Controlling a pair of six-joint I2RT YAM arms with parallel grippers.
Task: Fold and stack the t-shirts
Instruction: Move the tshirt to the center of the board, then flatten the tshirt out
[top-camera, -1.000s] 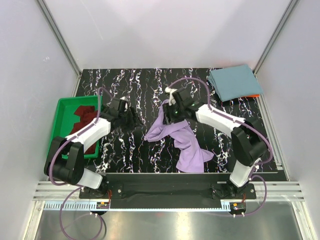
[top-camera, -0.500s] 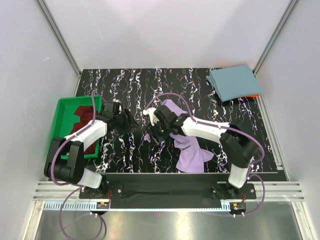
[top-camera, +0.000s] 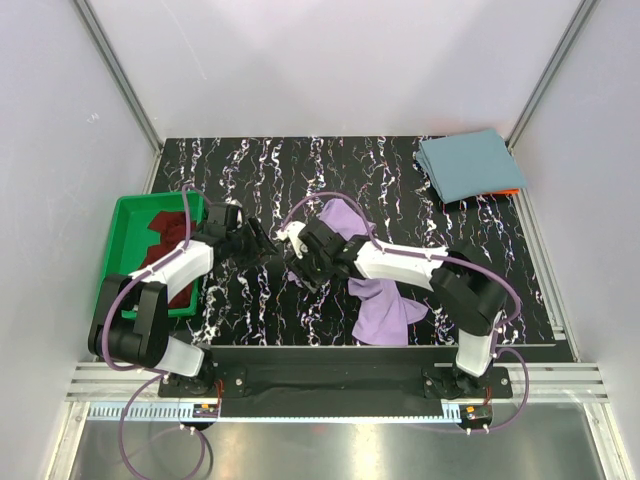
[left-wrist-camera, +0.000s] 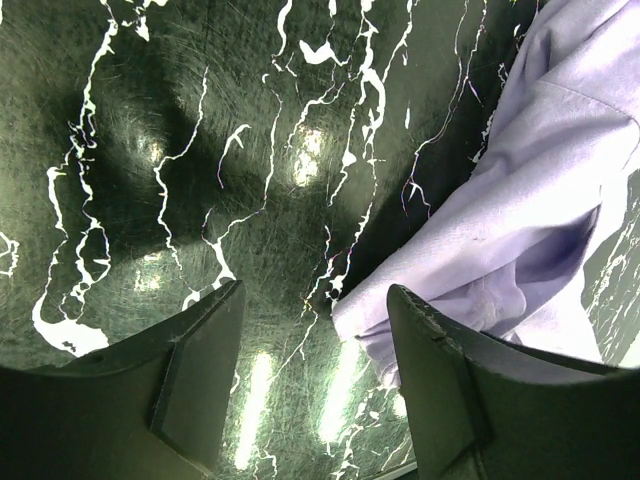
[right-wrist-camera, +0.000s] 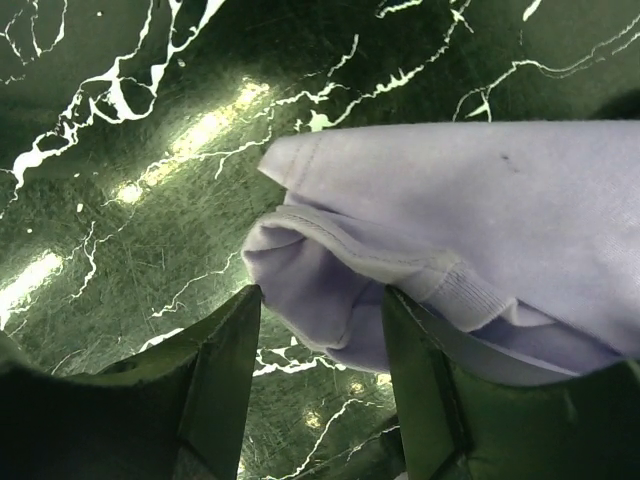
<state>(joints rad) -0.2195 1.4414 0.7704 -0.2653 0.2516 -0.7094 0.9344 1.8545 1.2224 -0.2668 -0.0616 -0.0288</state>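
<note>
Well, from overhead I see the desk (top-camera: 300, 170) as a glossy black slab veined with white, like marble. The lavender t-shirt (top-camera: 378, 295) lies crumpled on it just off centre toward 5 o'clock, soft and rumpled, with one lobe reaching up to the middle and a broader flap hanging toward the near edge. The dusty teal-blue t-shirt (top-camera: 465, 165) sits folded into a neat flat square in the 1 o'clock corner, with an orange edge showing under it. The dark maroon t-shirt (top-camera: 165, 240) lies bunched in the green plastic tray (top-camera: 122, 215) at 9 o'clock.

My right arm stretches low across the desk toward 9 o'clock, and its right pincer (top-camera: 298, 265) is at the lavender shirt's left tip. On the right wrist view the pincer (right-wrist-camera: 320, 300) stands wide. A thick fold of the lavender t-shirt (right-wrist-camera: 470, 230), stitched hem and ribbed band showing, lies in the gap, and I cannot tell whether it touches either finger.

My left arm reaches from the tray side toward 3 o'clock, and its left pincer (top-camera: 268, 250) is just beside the right one. Its own camera shows the pincer (left-wrist-camera: 315, 300) spread wide and empty over the bare desk, with the lavender cloth (left-wrist-camera: 540, 200) lying by its right finger.
</note>
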